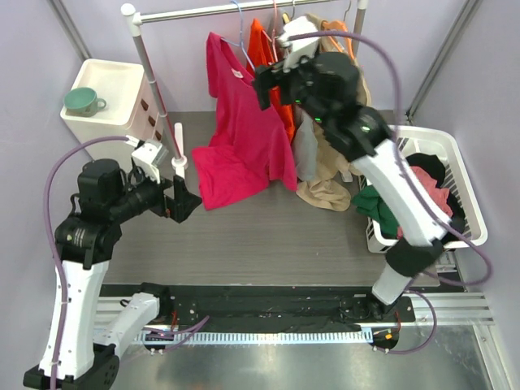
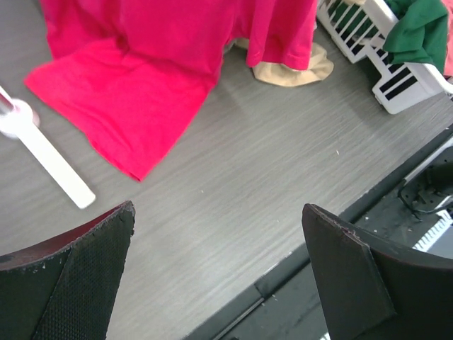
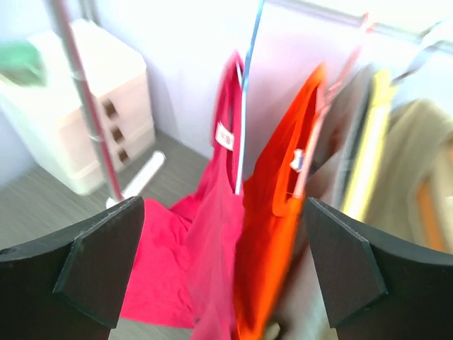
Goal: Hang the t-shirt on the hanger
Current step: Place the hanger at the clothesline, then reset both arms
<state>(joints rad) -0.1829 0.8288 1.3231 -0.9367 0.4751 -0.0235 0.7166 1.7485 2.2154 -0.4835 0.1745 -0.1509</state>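
Note:
The magenta t-shirt (image 1: 240, 130) hangs from the rail on the light-blue wire hanger (image 1: 240, 32), its lower part spread on the floor. In the right wrist view the t-shirt (image 3: 216, 234) hangs on the hanger (image 3: 244, 106), white neck label showing. In the left wrist view its hem (image 2: 134, 92) lies on the floor. My right gripper (image 1: 264, 85) is open, just right of the t-shirt's upper part, holding nothing (image 3: 226, 276). My left gripper (image 1: 188, 203) is open and empty, well above the floor.
An orange t-shirt (image 3: 283, 227) and other garments hang right of the magenta one. A white laundry basket (image 1: 467, 187) with clothes stands at the right. A white drawer unit (image 1: 110, 101) with a green cup stands back left. The rail's white post foot (image 1: 179, 150) is lower than my left gripper.

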